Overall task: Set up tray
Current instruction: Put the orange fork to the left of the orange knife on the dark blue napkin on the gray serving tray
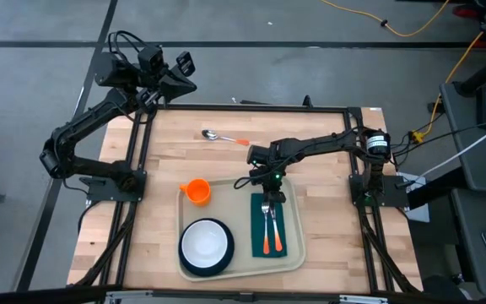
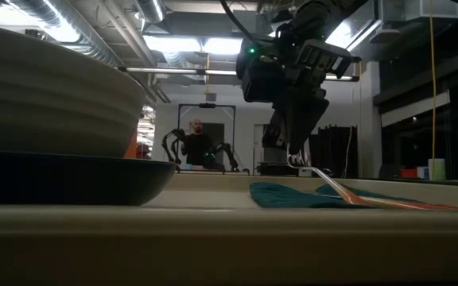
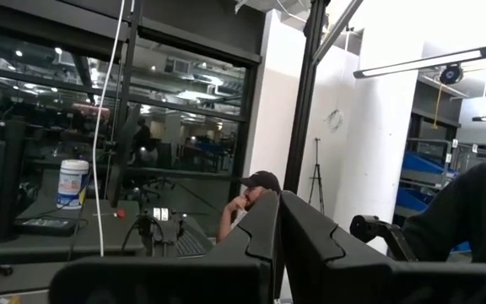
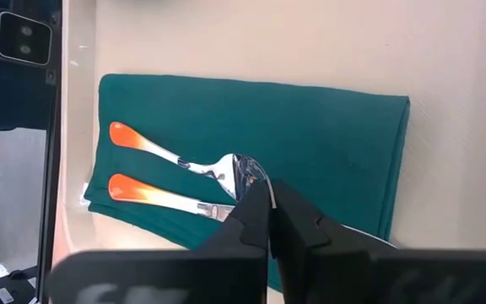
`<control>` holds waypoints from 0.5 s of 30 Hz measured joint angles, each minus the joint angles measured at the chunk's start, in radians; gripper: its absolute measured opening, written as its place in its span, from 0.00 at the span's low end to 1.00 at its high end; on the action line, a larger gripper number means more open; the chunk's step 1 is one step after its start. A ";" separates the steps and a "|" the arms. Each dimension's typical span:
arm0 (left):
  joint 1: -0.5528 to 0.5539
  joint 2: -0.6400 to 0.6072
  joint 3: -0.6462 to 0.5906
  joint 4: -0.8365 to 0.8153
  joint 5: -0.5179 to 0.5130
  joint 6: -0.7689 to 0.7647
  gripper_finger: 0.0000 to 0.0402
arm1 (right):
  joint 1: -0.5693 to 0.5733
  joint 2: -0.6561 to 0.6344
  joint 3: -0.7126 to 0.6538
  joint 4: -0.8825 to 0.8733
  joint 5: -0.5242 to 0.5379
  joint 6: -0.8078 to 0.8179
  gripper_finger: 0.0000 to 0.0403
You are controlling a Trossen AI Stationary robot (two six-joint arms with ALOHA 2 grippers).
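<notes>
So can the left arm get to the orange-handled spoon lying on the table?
Probably yes. The spoon lies alone on the bare table, off the tray, nothing around it. The left gripper, raised at the table's far edge, has an open way down.

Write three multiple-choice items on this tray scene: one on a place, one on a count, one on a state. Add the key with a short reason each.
1. Where does the spoon outside the tray lie?
A. on the wooden table beyond the tray
B. in the bowl
C. on the napkin

2. How many orange-handled utensils lie on the green napkin?
A. none
B. two
C. four

3. How do the fingers of the right gripper stand?
A. wide open
B. shut on the orange cup
C. shut, holding a utensil

Key: 1 A, it rests on bare wood; 2 B, two handles show side by side; 3 C, the fingers grip a utensil's end above the napkin.
</notes>
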 joint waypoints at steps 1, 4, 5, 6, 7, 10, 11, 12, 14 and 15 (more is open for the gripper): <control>0.000 0.000 0.000 0.000 0.000 0.000 0.03 | 0.000 0.000 0.000 0.000 0.000 0.000 0.02; 0.000 0.000 0.000 0.000 0.000 0.000 0.02 | 0.000 0.000 0.000 -0.001 0.004 -0.002 0.04; 0.000 0.000 0.000 0.000 0.000 0.000 0.02 | 0.000 0.000 0.000 -0.001 0.009 -0.002 0.05; 0.000 0.000 0.000 0.000 0.000 0.000 0.02 | 0.000 0.000 0.000 -0.001 0.014 -0.001 0.06; 0.000 0.000 0.000 0.000 0.000 0.000 0.02 | 0.000 0.000 0.000 -0.001 0.018 -0.001 0.07; 0.000 0.000 0.000 0.000 0.000 0.000 0.02 | 0.002 0.000 0.000 -0.002 0.061 0.000 0.11; 0.000 0.000 0.000 0.000 0.000 0.000 0.02 | 0.002 0.000 0.000 -0.002 0.076 0.001 0.12; 0.000 0.000 0.000 0.000 0.000 0.000 0.03 | 0.002 0.000 0.000 -0.003 0.083 0.002 0.14; 0.000 0.000 0.000 0.000 0.000 -0.004 0.03 | 0.001 0.000 0.000 -0.003 0.086 0.002 0.16; 0.000 0.000 0.000 0.000 0.000 -0.008 0.02 | 0.001 0.000 0.000 -0.003 0.086 0.002 0.17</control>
